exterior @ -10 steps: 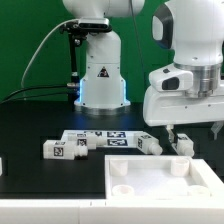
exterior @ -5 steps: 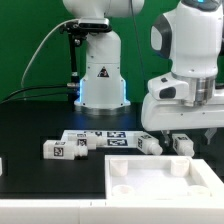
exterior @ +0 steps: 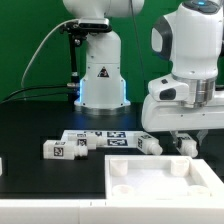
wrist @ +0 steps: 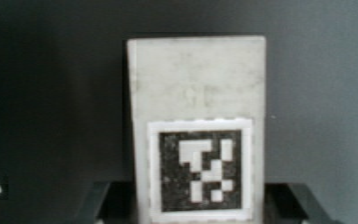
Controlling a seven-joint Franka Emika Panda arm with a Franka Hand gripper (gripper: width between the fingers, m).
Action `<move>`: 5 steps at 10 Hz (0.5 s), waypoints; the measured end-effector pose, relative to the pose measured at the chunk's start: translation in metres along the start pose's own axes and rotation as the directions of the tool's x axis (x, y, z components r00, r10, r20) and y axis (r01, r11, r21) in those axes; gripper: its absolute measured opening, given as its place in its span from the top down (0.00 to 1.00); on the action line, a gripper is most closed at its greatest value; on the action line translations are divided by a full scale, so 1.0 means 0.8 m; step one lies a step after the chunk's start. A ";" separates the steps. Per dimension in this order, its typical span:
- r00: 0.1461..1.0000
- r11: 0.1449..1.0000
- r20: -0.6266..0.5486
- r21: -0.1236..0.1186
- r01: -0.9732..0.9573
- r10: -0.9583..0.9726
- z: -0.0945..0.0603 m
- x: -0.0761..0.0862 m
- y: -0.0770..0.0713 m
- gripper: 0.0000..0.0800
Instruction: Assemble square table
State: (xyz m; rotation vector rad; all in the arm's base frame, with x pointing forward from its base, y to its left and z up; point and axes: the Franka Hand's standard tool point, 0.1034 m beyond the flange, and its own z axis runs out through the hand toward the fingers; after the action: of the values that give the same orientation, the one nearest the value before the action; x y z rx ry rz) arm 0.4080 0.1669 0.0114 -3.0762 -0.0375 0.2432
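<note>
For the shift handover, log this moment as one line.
gripper: lowered over white table leg, straddling it, grip closed on it | square tabletop: lying flat, no leg seen attached | another leg: lying loose

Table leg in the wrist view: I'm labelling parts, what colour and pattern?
White table leg with a black-and-white square tag; wrist view shows it best.

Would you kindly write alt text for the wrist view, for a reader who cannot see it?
A white table leg with a black-and-white tag lies on a black surface. The gripper has a dark fingertip on either side of the leg's tagged end; they grip it.
</note>
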 end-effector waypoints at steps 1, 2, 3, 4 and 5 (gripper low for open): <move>0.991 0.991 -0.011 -0.002 0.132 -0.132 -0.008 0.004 0.003 0.64; 0.972 0.972 -0.030 -0.002 0.234 -0.234 -0.020 0.010 0.005 0.64; 0.936 0.938 -0.053 -0.014 0.347 -0.348 -0.031 0.015 0.002 0.64; 0.907 0.909 -0.070 -0.029 0.415 -0.416 -0.034 0.018 0.001 0.64; 0.876 0.878 -0.063 -0.033 0.478 -0.479 -0.031 0.017 0.004 0.64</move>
State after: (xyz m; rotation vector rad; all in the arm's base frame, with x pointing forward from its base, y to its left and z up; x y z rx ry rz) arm 0.4255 0.1630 0.0337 -2.9593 -0.7898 0.1075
